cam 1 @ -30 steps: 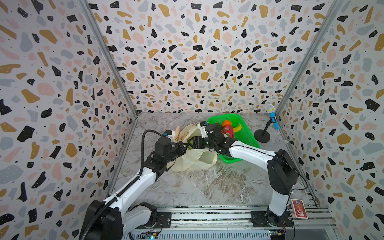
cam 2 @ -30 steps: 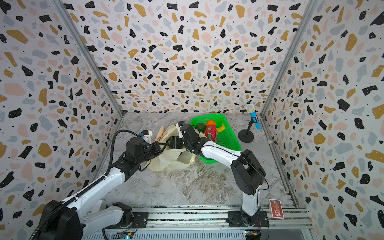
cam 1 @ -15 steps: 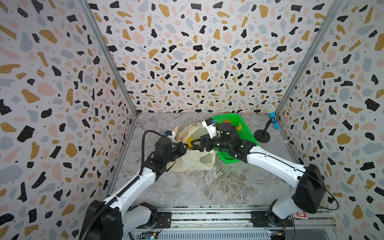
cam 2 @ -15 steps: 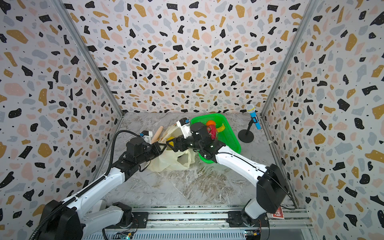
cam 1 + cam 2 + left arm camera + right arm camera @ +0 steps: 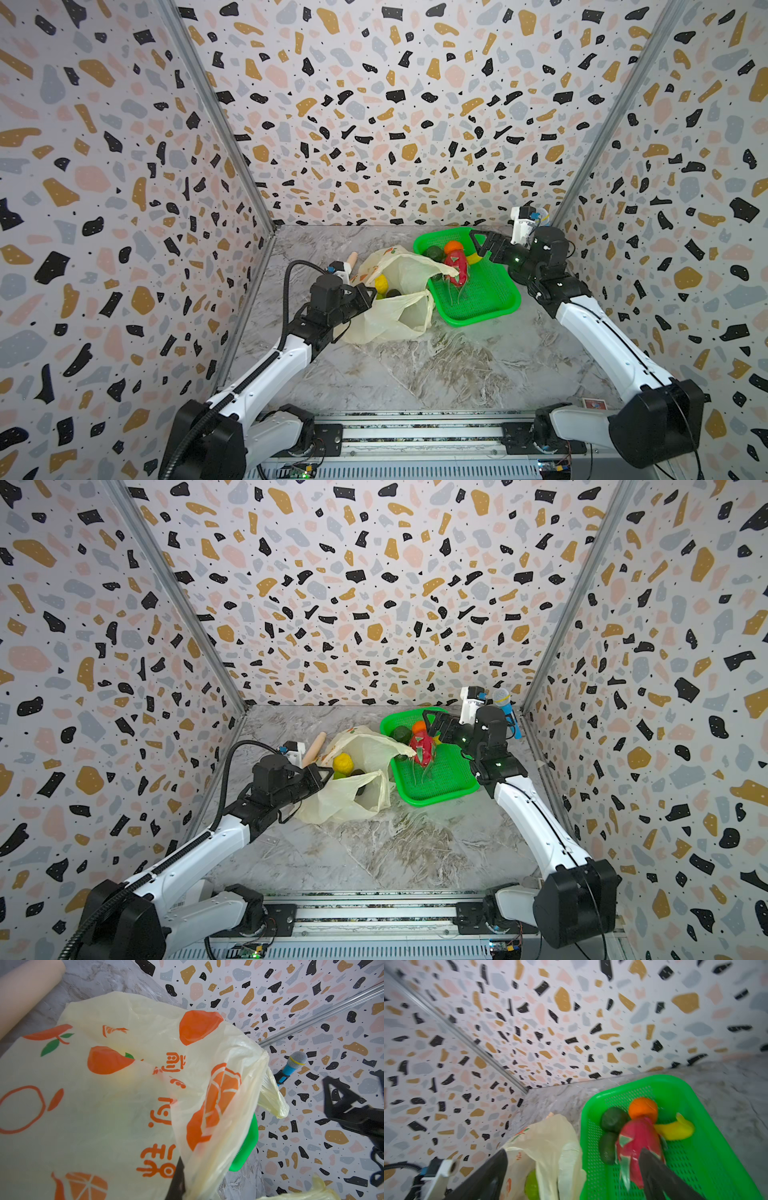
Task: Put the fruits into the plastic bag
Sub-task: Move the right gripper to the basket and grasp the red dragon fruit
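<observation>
Plastic bag [image 5: 390,322], pale yellow, lies crumpled toward the table's [image 5: 415,374] far edge, its mouth gaping toward a green basket [image 5: 478,318] in the far right corner, with a lemon [image 5: 381,284] inside. The left gripper [image 5: 366,293] is clamped on the bag's rim. In the basket a dragon fruit [image 5: 455,266] lies lengthwise from far rim to near rim, green tips nearward, beside an orange [image 5: 453,246] and an avocado [image 5: 434,252]. The right gripper [image 5: 478,245] hangs wide open and empty over the basket's right side.

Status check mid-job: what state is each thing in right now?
left gripper: shut on plastic bag rim.
right gripper: open, empty.
plastic bag: mouth open.
lemon: inside bag.
dragon fruit: in green basket, unbagged.
orange: in basket.
avocado: in basket.
</observation>
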`<state>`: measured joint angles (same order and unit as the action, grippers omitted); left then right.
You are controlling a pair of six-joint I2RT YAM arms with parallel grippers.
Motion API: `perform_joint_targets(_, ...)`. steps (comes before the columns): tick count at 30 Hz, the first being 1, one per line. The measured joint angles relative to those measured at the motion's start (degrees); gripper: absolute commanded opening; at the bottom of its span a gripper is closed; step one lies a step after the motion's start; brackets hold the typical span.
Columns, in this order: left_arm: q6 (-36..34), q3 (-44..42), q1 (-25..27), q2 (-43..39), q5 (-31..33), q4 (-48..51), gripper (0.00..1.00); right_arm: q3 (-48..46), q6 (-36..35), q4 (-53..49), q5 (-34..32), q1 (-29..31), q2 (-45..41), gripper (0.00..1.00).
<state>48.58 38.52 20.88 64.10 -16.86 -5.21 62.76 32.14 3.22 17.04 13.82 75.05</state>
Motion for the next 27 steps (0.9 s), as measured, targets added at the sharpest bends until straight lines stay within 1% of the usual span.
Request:
perform_joint_targets(4,0.02,0.00,0.00,0.55,-0.04,-0.04,0.00,2.21,-0.28,-5.57,-0.90,-0.70,9.20,0.99)
perform_joint_targets(8,0.02,0.00,0.00,0.98,-0.20,-0.28,0.00,8.72,-1.29,-12.11,-0.98,-0.68,21.03,0.99)
perform_joint_targets(12,0.02,0.00,0.00,1.05,-0.22,-0.39,0.00,14.71,-2.64,-15.56,-1.01,-0.52,29.55,0.99)
perform_joint_targets(21,0.02,-0.35,0.00,1.03,-0.22,-0.46,0.00,22.18,-5.18,-17.99,0.46,0.35,37.44,0.99)
perform_joint_targets(24,0.04,-0.42,0.00,1.03,-0.24,-0.44,0.00,25.07,-5.90,-19.69,-0.17,1.09,40.63,0.99)
perform_joint_targets(27,0.04,-0.42,0.00,1.03,-0.28,-0.48,0.00,28.63,-6.73,-22.53,-2.40,1.90,44.81,0.99)
